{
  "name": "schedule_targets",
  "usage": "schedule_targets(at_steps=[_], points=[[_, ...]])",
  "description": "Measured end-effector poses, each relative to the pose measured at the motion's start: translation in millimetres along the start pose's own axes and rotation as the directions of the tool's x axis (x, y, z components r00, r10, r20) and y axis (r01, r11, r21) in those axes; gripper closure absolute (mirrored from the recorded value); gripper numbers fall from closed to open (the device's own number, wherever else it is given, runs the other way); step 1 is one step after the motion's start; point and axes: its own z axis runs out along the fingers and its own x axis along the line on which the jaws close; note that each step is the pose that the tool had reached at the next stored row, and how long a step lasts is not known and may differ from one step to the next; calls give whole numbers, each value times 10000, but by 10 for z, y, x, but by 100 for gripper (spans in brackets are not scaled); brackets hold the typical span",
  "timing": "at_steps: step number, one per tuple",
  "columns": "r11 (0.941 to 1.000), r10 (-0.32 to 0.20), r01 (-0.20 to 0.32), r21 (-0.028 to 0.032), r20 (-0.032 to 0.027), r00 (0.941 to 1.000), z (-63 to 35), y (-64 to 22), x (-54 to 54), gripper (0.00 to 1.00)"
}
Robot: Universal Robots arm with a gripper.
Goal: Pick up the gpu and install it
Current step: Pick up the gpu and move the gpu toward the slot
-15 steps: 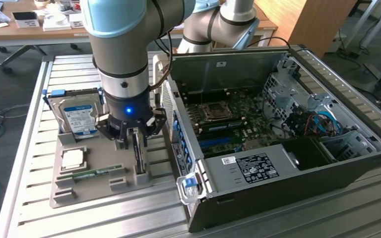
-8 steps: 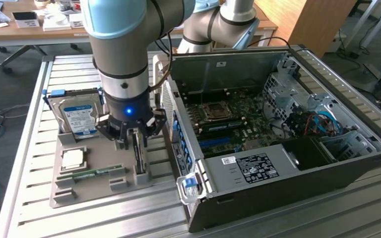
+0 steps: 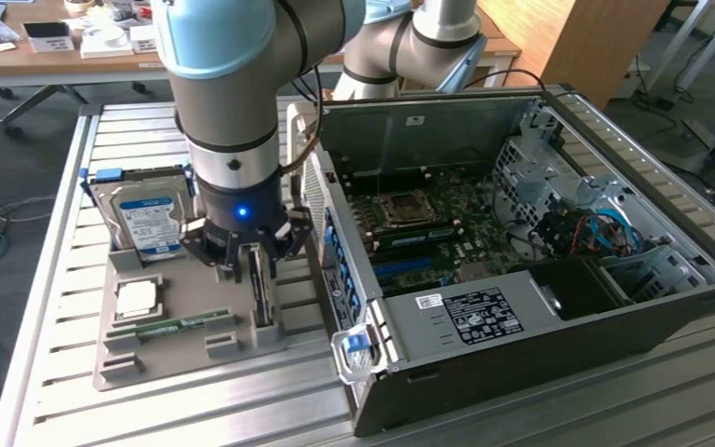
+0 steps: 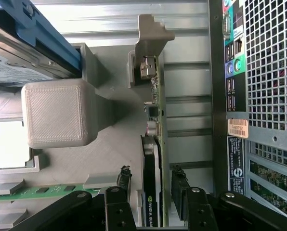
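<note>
The gpu (image 3: 260, 300) is a thin dark card standing on edge in a slot of the grey holder (image 3: 183, 361). My gripper (image 3: 252, 268) is directly above it and lowered over its top edge. In the wrist view the gpu (image 4: 153, 159) runs between my two black fingers (image 4: 124, 179), which straddle it with a narrow gap on each side. The gripper (image 4: 152, 177) is open and the card rests in its slot. The open computer case (image 3: 631, 154) lies on its side just to the exterior view's right of the holder, with the motherboard (image 3: 432, 223) exposed.
On the same holder stand a silver hard drive (image 3: 149, 219) in a blue frame, a square processor chip (image 3: 138, 298) and a green memory stick (image 3: 171, 326). A grey post (image 4: 54, 115) of the holder rises beside the gpu slot. The case's rear panel (image 4: 230, 96) is close by.
</note>
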Motion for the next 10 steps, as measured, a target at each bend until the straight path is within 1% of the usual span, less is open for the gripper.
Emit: schedule_targets(at_steps=[3,10], points=[[10000,0,0,1,0,10000,22,-1,0,53],[10000,0,0,-1,1,10000,29,0,-11,53]])
